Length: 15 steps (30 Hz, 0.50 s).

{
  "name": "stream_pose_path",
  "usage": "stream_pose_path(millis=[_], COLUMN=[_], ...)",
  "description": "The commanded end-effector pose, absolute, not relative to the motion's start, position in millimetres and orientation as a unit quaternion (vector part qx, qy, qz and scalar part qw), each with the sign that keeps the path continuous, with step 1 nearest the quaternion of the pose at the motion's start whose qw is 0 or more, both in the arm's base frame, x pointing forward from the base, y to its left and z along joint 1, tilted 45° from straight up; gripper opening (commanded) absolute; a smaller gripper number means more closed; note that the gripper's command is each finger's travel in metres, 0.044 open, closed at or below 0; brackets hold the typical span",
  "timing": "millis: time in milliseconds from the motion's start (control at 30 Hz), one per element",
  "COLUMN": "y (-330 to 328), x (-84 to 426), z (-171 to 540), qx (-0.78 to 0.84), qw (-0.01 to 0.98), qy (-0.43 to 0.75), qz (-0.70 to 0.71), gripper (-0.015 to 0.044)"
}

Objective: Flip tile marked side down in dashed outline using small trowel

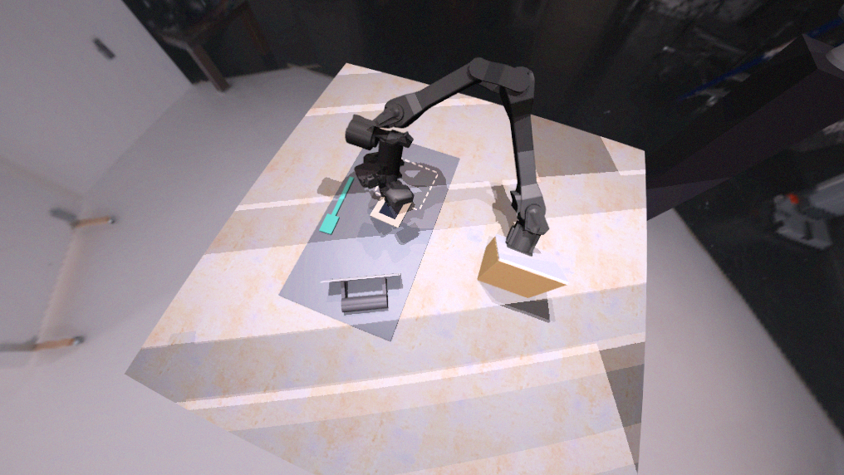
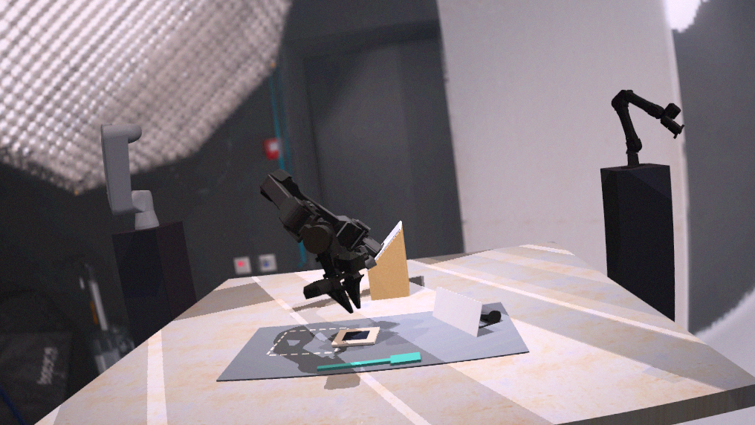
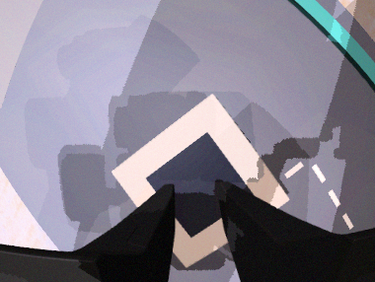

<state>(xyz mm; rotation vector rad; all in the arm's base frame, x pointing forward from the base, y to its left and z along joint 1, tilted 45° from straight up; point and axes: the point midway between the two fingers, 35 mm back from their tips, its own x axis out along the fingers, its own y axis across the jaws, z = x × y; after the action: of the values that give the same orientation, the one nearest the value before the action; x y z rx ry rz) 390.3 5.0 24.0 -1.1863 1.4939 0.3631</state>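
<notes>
The trowel (image 1: 329, 223) (image 2: 405, 358) (image 3: 337, 30) is turquoise; the tile (image 1: 380, 217) (image 2: 338, 342) (image 3: 163, 152) has a dark square, pale border.

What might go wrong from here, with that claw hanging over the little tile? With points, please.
The gripper (image 1: 396, 203) (image 2: 354, 310) (image 3: 196, 192) hangs open above the tile (image 1: 380, 218) (image 2: 371, 336) (image 3: 165, 157); dropping lower, it might knock the tile askew.

The trowel (image 1: 330, 223) (image 2: 406, 358) (image 3: 337, 31) lies flat on the mat (image 1: 306, 276) (image 2: 243, 364) (image 3: 89, 30), so its thin handle could be awkward to grasp.

The gripper (image 1: 396, 198) hangs over the tile (image 1: 380, 219), partly hiding it. Beside them, on the mat (image 1: 365, 253), lies the teal trowel (image 1: 329, 223); the dashed outline (image 1: 429, 191) runs on the gripper's other side.
</notes>
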Motion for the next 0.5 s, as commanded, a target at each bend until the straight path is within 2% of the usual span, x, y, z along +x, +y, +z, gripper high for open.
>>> stream_pose_path(millis=[0,467], y=[29.9,111.5], x=[384.3,347.9], z=[6.1,-45.9], qx=[-0.537,-0.644], qw=[0.520,0.345], qy=[0.635,0.603], qz=[0.195,0.320], gripper=[0.0100,0.0100])
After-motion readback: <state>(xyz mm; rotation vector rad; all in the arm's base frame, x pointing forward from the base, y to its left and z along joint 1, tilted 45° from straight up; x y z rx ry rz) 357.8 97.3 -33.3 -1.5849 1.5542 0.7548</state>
